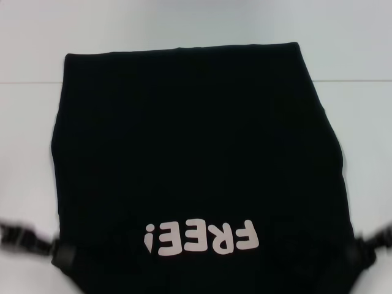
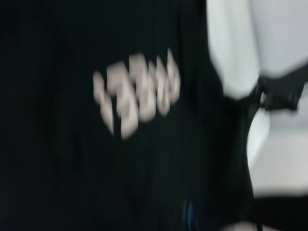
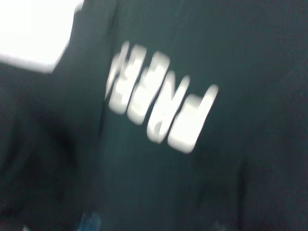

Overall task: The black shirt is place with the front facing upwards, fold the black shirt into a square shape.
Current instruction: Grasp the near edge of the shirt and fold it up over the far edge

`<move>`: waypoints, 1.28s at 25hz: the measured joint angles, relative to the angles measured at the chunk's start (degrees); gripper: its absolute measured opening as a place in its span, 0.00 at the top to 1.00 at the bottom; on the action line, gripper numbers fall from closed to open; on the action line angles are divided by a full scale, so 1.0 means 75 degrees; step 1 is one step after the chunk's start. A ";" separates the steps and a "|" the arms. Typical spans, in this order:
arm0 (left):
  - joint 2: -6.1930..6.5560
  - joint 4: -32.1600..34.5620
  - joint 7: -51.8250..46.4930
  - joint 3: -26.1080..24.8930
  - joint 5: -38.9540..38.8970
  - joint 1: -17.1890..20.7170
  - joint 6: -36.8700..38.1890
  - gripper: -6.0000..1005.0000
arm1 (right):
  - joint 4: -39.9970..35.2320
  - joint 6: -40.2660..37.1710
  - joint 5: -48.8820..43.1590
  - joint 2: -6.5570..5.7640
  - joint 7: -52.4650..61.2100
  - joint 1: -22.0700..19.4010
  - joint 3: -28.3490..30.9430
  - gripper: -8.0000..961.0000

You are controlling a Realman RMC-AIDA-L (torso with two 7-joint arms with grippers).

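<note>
The shirt (image 1: 196, 153) lies spread on the white bench (image 1: 355, 55), its white "FREE!" lettering (image 1: 201, 237) upside down in the head view, near the edge closest to the robot. The left gripper (image 1: 24, 240) sits at that edge's left corner, the right gripper (image 1: 370, 244) at its right corner — the lettering lies between them. Both grippers are holding cloth. The right gripper's fingers are nearly shut; whether the left gripper's fingers are wide or narrow, I cannot tell.
</note>
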 joint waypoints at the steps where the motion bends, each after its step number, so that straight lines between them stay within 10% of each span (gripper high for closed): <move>1: 0.0027 0.0011 -0.0098 -0.0243 -0.0024 -0.0049 -0.0113 0.90 | 0.0020 0.0167 0.0169 -0.0083 0.0182 0.0010 0.0356 0.95; 8: -0.0031 0.0022 -0.0743 -0.1986 -0.0513 -0.0202 -0.2235 0.89 | 0.0363 0.1855 0.2006 -0.0315 0.0605 -0.0270 0.1828 0.95; 20: -0.0869 -0.0103 -0.0050 -0.2142 -0.2404 0.0052 -0.5185 0.86 | 0.1131 0.4740 0.4455 0.0402 -0.1233 -0.0493 0.1823 0.95; 32: -0.1472 -0.0139 0.0822 -0.2059 -0.2570 -0.0087 -0.7087 0.83 | 0.1649 0.6581 0.4499 0.0744 -0.1939 -0.0078 0.1077 0.95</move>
